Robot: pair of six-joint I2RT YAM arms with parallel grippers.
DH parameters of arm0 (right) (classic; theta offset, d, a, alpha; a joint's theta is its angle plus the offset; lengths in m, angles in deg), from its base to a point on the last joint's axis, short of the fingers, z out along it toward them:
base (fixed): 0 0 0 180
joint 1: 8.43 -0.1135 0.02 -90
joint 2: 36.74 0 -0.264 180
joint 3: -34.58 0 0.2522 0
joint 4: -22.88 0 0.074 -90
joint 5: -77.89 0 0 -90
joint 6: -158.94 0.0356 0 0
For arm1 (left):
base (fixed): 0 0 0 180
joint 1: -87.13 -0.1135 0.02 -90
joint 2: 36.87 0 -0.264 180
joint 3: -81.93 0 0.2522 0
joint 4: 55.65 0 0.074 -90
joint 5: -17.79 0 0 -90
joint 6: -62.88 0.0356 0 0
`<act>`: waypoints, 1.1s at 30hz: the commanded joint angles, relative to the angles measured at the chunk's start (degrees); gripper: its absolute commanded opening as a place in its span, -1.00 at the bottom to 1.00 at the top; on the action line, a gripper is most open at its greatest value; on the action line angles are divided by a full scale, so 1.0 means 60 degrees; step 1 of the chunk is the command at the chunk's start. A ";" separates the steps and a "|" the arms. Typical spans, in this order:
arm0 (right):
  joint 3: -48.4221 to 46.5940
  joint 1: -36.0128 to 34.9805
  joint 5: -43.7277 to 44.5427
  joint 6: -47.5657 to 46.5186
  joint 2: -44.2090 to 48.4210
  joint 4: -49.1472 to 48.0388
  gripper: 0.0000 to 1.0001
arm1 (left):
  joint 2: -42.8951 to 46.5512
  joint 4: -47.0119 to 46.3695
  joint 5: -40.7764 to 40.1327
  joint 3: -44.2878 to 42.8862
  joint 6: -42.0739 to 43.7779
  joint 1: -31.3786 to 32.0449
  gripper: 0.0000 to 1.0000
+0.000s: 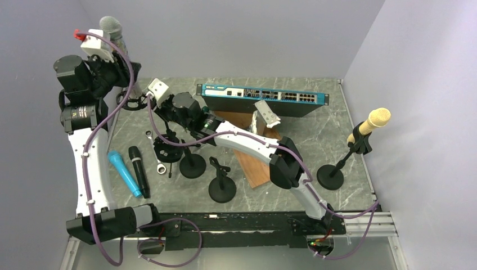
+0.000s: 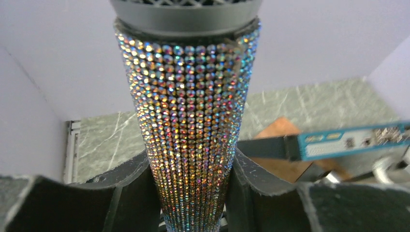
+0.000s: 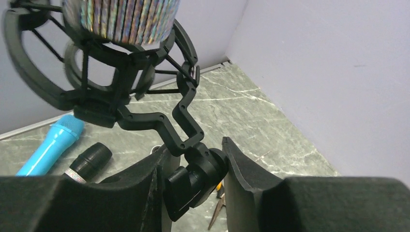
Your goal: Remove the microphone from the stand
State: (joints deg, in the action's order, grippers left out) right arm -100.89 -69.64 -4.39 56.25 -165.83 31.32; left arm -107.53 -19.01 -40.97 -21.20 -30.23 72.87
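Note:
A rhinestone-covered microphone (image 2: 191, 121) with a grey mesh head (image 1: 111, 25) stands upright at the far left. My left gripper (image 2: 193, 169) is shut on its tapered body, with a finger pressed against each side. In the right wrist view the microphone's lower end (image 3: 121, 19) sits in the black shock-mount ring (image 3: 96, 92) of the stand. My right gripper (image 3: 193, 164) is shut on the stand's pivot joint (image 3: 193, 181) below that ring. The stand's round base (image 1: 130, 104) shows below my right gripper.
A blue microphone (image 1: 125, 173) and a black one (image 1: 139, 170) lie on the marble table by the left arm. Two bare stands (image 1: 192, 163) (image 1: 221, 185) stand mid-table. A network switch (image 1: 261, 98) and a wooden board (image 1: 253, 163) lie behind them. A yellow microphone (image 1: 371, 124) on a stand is at the right.

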 commanded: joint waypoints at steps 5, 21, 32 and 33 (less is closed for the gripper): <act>0.0376 -0.0024 -0.0109 -0.0408 -0.0318 0.1005 -1.00 | 0.0459 0.0603 -0.2594 -0.1851 -0.1683 0.0526 -1.00; 0.0393 -0.0059 -0.0055 0.0064 0.0327 0.1377 0.39 | 0.1829 0.2578 -0.6149 -0.0566 0.0193 0.0565 -1.00; 0.0111 -0.0064 0.0045 0.0747 0.1252 0.2178 1.00 | 0.1935 0.3192 -0.7197 -0.0153 -0.0450 0.0237 -1.00; 0.0073 -0.0063 0.0102 0.0796 0.1321 0.2318 1.00 | 0.1868 0.3289 -0.7038 -0.0206 -0.0560 0.0108 -1.00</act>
State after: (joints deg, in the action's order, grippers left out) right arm -98.22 -69.86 -4.82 58.70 -163.93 43.47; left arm -95.97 0.20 -83.50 -21.09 -30.91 75.40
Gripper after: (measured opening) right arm 0.994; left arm 0.461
